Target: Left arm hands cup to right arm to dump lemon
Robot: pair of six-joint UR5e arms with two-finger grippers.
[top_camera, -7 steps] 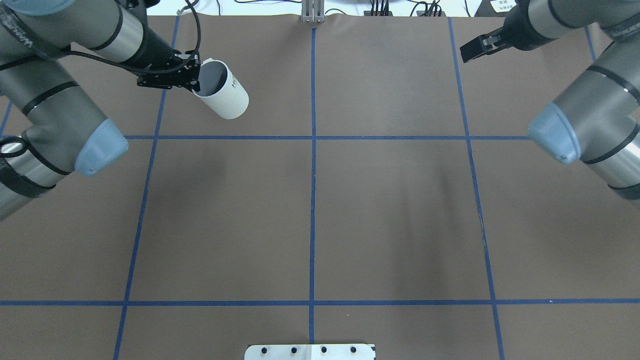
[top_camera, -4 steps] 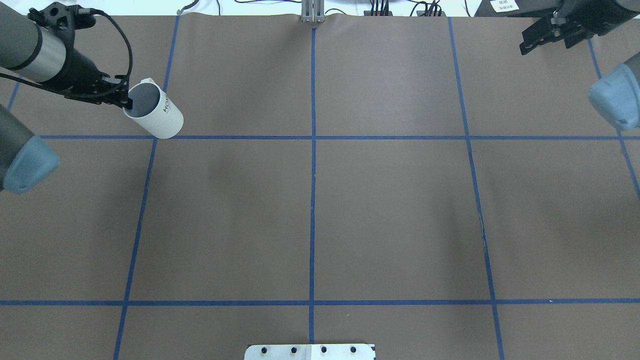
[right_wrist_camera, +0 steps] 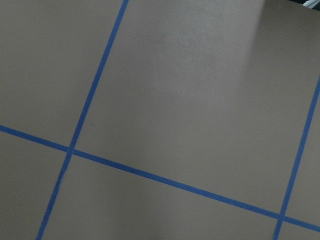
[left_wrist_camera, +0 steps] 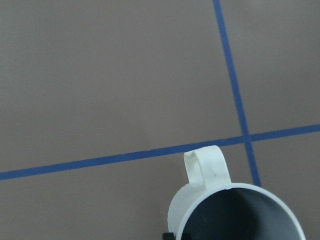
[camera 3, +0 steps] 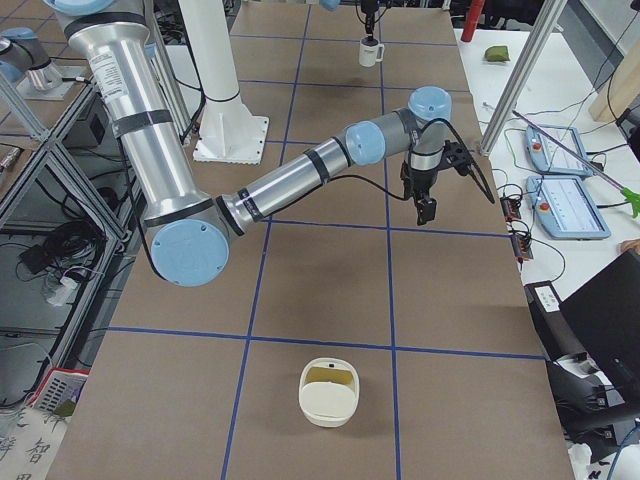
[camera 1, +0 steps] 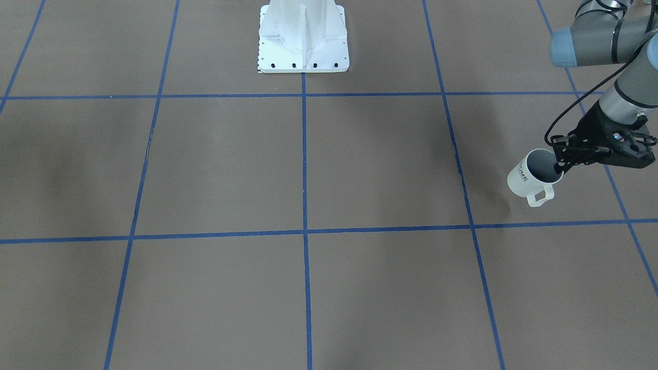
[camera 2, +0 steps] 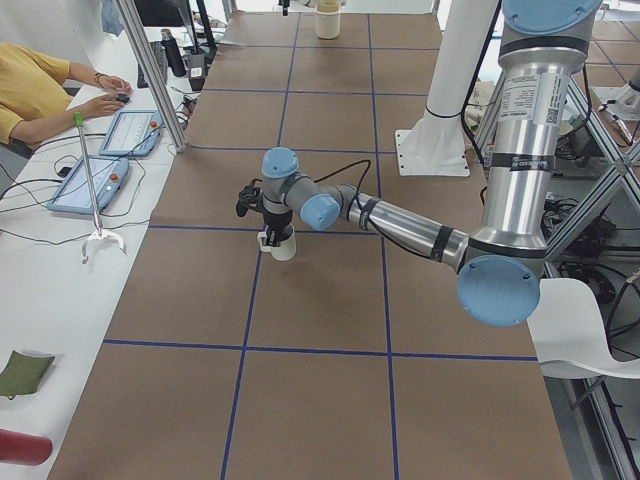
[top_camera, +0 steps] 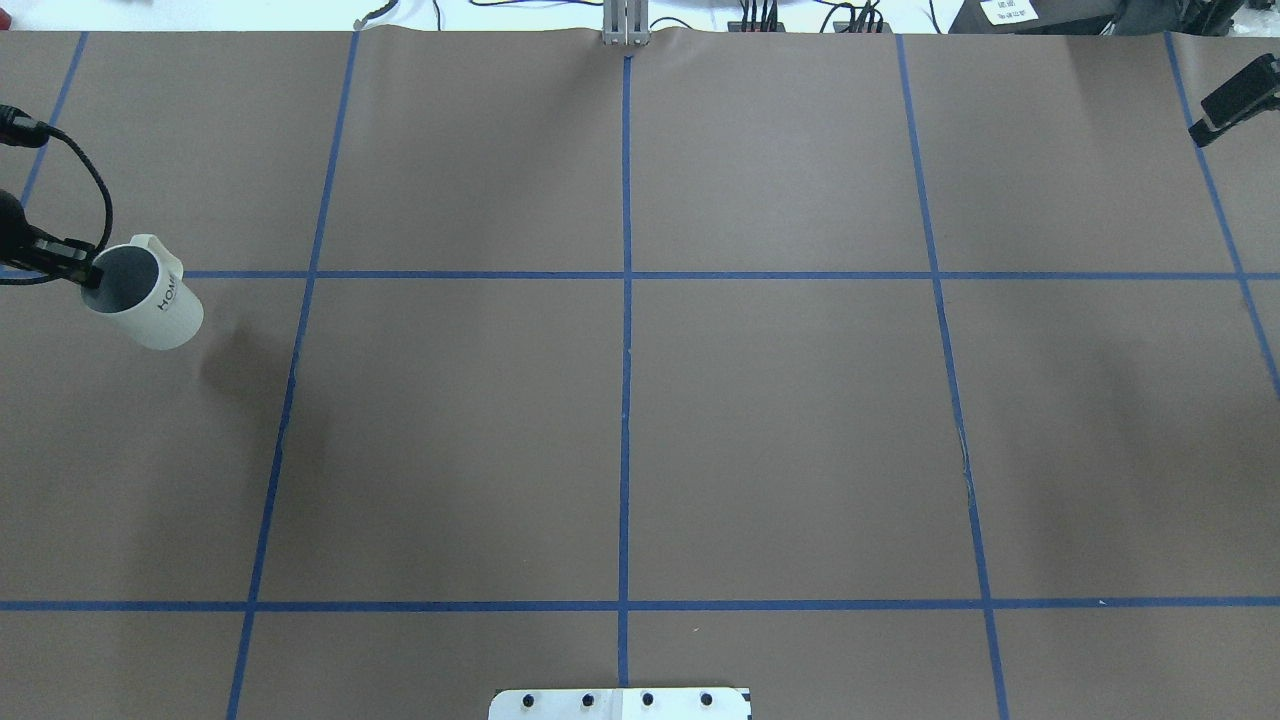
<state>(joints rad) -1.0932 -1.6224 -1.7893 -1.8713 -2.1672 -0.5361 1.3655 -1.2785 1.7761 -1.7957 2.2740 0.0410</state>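
The cream cup [top_camera: 150,305] with "HOME" lettering hangs tilted just above the table at its far left, handle away from the robot. My left gripper [top_camera: 88,272] is shut on its rim, one finger inside the grey interior. The cup [camera 1: 529,177] and the left gripper [camera 1: 560,165] also show in the front view, and the rim and handle of the cup [left_wrist_camera: 210,172] in the left wrist view. No lemon shows inside it. There is a small white bin with a partly open lid. My right gripper [top_camera: 1235,100] pokes in at the far right edge; its jaws are unclear.
The brown table carries a blue tape grid. The white robot base [camera 1: 303,51] stands at the near middle edge. A person [camera 2: 40,95] sits at a side bench with tablets [camera 2: 130,130].
The left arm carried the cup leftward and nearer the robot, from the far-left square to the table's left edge. The right arm pulled back toward the right edge.
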